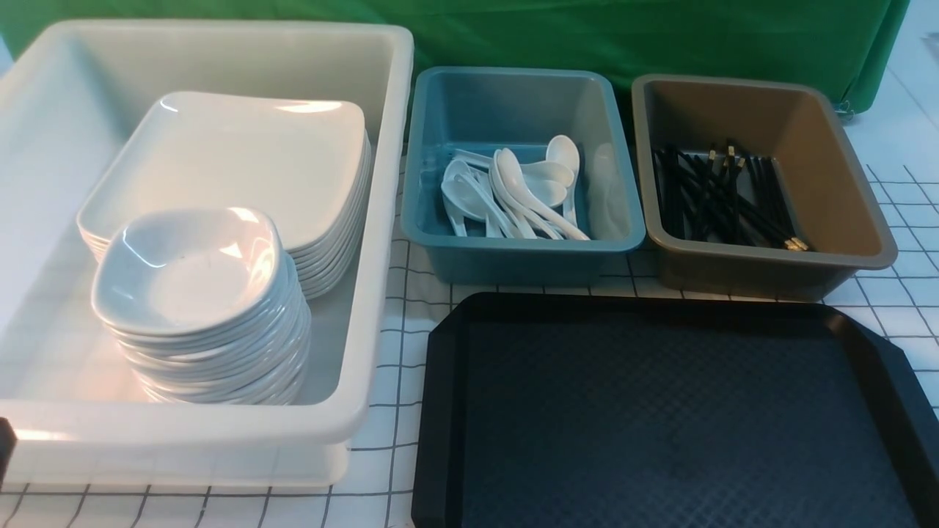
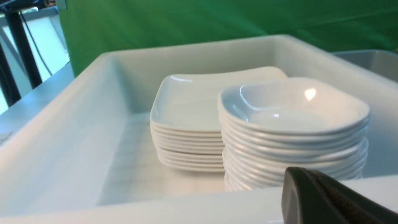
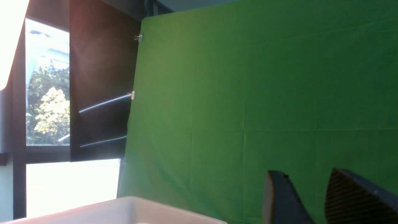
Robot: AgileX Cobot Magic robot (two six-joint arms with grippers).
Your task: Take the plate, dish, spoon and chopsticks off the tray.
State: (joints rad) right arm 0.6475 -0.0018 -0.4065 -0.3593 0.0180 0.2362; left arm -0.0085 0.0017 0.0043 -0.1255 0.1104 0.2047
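- Left claw (image 2: 326, 199) shows only as a dark tip cut off at the corner of its wrist view, its two fingers pressed together on nothing, just outside the near wall of the white tub (image 1: 381, 242).
- Right claw (image 3: 314, 199) shows two dark fingertips with a clear gap between them, nothing held, facing the green cloth (image 3: 264, 93); only the tip of the left claw appears in the front view.
- Inside the white tub stand two stacks: large plates (image 1: 242, 161) behind, small dishes (image 1: 198, 293) in front. The layers blur together and I cannot count them exactly.
- One teal tub (image 1: 513, 103) holds a heap of white spoons (image 1: 513, 191), overlapping too much to count.
- One brown tub (image 1: 836, 183) holds a tangle of black chopsticks (image 1: 726, 198), number unclear.
- One black tray (image 1: 660, 411) lies bare on the desk (image 1: 396, 293), nearest the camera, its near edge cut off.
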